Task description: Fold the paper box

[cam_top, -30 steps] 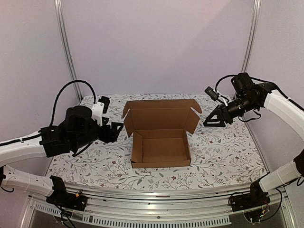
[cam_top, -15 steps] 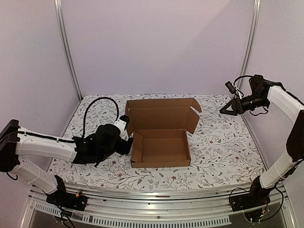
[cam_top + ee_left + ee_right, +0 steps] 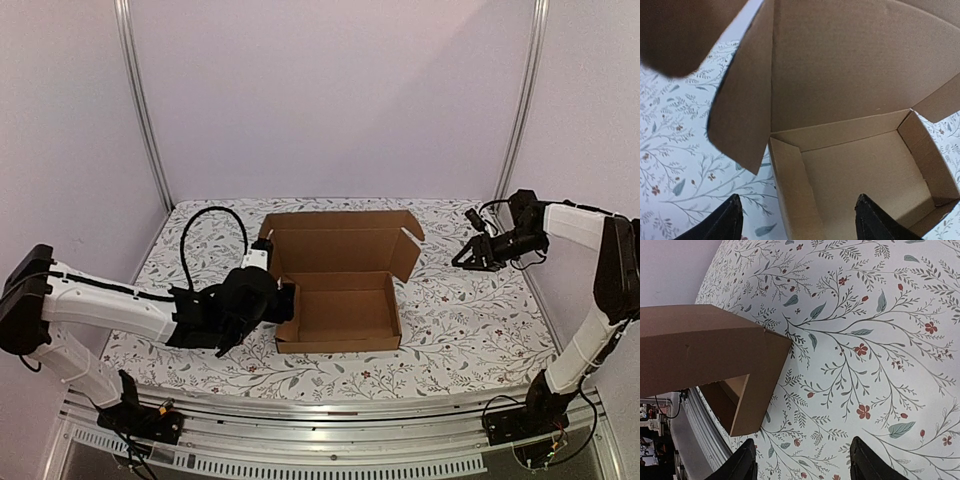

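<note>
The paper box is a brown cardboard tray in the middle of the table, with its lid standing up at the back and side flaps spread out. My left gripper is open at the tray's left wall. In the left wrist view that wall runs up between the two black fingertips, and the inside of the box fills the lower right of the frame. My right gripper is open and hangs over the cloth, well to the right of the box. Its wrist view shows the box's right flap at the left, and only cloth lies between the jaws.
A floral cloth covers the table. Metal frame posts stand at the back corners, and a metal rail runs along the near edge. The left arm's black cable loops up behind it.
The left arm swung down and to the right until its gripper reached the box's left wall. The right arm pulled back to the far right, then dropped lower towards the cloth.
</note>
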